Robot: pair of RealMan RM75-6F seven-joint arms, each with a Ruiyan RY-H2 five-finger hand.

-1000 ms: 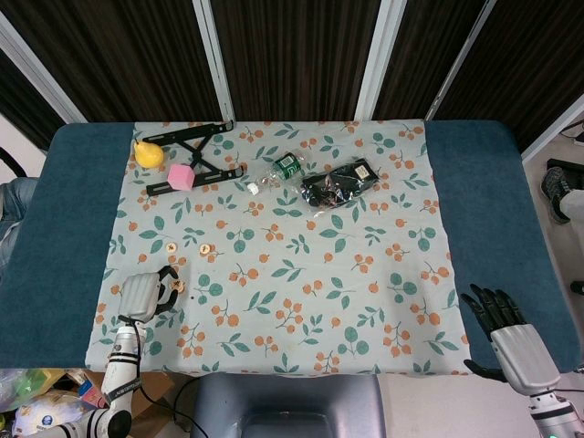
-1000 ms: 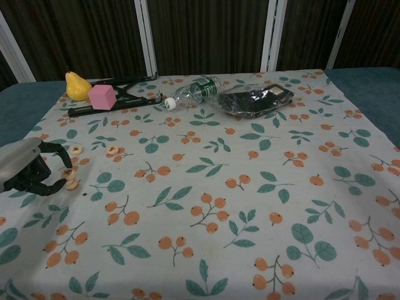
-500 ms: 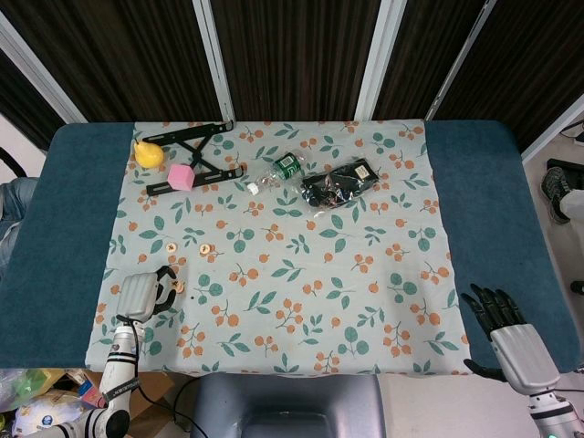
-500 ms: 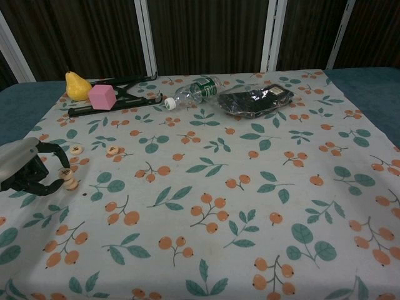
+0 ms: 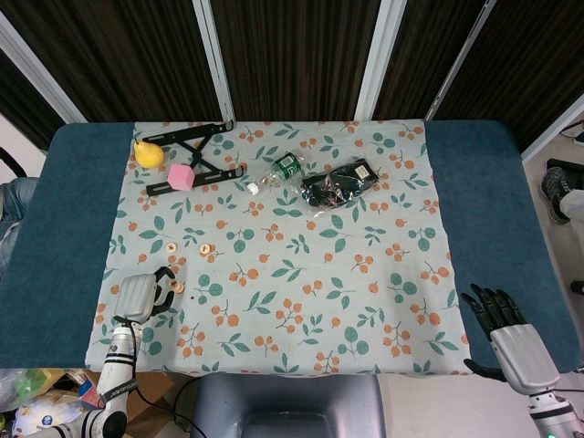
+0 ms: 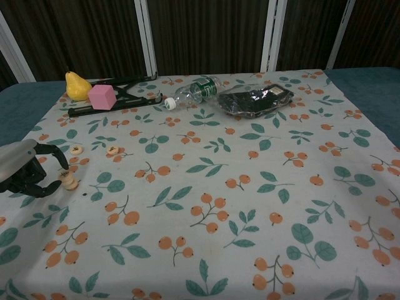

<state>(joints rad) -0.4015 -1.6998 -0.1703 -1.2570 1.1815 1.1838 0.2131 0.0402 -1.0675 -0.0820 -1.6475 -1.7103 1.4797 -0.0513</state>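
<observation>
My left hand (image 5: 139,297) (image 6: 24,167) rests on the floral cloth (image 5: 301,301) at its near left corner, fingers arched with a gap to the thumb. Two small round wooden tokens (image 6: 68,181) (image 5: 176,286) lie just off its fingertips, and I see nothing held in the hand. Two more tokens (image 6: 75,150) (image 6: 112,150) lie a little farther back. My right hand (image 5: 504,333) hangs off the table's near right edge with fingers spread and empty. It shows only in the head view.
At the back left stand a yellow pear (image 5: 148,153), a pink cube (image 5: 180,176) and a black folding stand (image 5: 196,151). A plastic bottle (image 5: 274,172) and a black packet (image 5: 339,185) lie at the back centre. Blue table (image 5: 493,201) borders the cloth.
My left hand has barely moved, and its fingertips are still close by the wooden tokens. The right hand has not moved.
</observation>
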